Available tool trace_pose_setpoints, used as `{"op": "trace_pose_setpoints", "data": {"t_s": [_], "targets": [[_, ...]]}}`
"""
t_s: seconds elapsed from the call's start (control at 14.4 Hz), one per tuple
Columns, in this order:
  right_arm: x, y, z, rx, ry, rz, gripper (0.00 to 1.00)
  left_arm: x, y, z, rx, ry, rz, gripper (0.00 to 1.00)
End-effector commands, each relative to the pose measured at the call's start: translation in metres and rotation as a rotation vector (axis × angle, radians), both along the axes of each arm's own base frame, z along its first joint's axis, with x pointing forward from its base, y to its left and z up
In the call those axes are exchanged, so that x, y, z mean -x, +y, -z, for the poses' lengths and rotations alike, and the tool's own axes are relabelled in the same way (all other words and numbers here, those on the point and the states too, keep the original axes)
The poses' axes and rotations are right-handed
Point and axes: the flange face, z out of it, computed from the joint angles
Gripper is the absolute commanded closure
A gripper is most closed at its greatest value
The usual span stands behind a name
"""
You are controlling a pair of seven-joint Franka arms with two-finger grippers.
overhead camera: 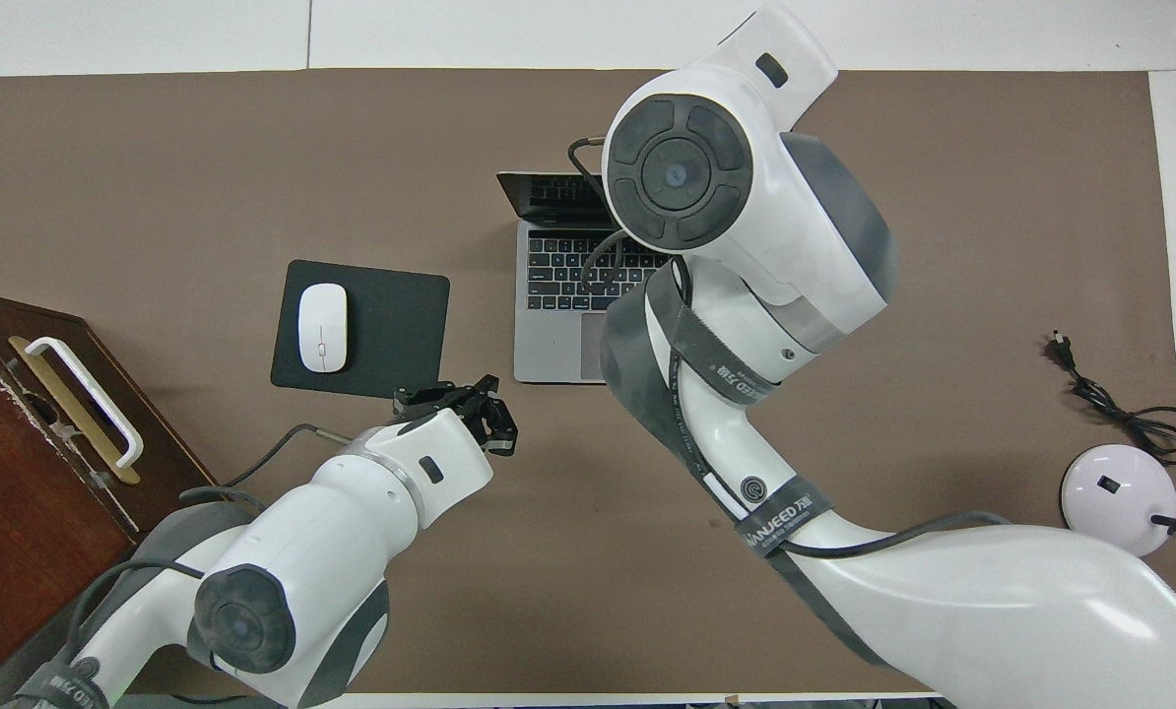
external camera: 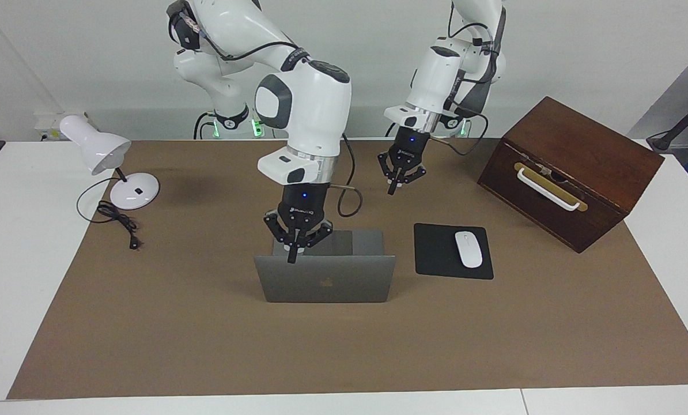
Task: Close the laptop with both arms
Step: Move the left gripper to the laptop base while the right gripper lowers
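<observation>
At the laptop's (external camera: 325,279) upright lid, the right gripper (external camera: 291,259) sits pinched closed, ready to push; the left gripper (external camera: 391,190), also closed, hangs over bare table (external camera: 205,346), needing to reach in.

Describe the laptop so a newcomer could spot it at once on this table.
On the brown mat, mid-table, beside the black mouse pad with its white mouse, stands the laptop. It is open, silver-grey, with a dark logo on its lid, unlike the wooden box or white lamp.
</observation>
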Motion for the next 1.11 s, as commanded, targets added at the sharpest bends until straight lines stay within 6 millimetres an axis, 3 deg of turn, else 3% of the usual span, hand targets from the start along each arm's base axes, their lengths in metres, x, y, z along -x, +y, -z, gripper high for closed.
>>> {"op": "trace_pose_setpoints", "data": {"t_s": [0.0, 0.56, 0.83, 1.04], "targets": [[-0.006, 0.009, 0.002, 0.033, -0.042, -0.061, 1.0, -0.008, -0.007, 0.025, 0.026, -0.026, -0.011, 1.0], [-0.018, 0.02, 0.02, 0.004, -0.108, -0.116, 1.0, -0.024, -0.017, 0.066, 0.031, -0.047, -0.015, 1.0], [-0.03, 0.016, 0.019, -0.022, -0.147, -0.118, 1.0, -0.025, -0.03, 0.099, 0.034, -0.06, 0.001, 1.0], [-0.042, 0.013, 0.022, -0.035, -0.159, -0.107, 1.0, -0.028, -0.033, 0.112, 0.032, -0.061, 0.001, 1.0]]}}
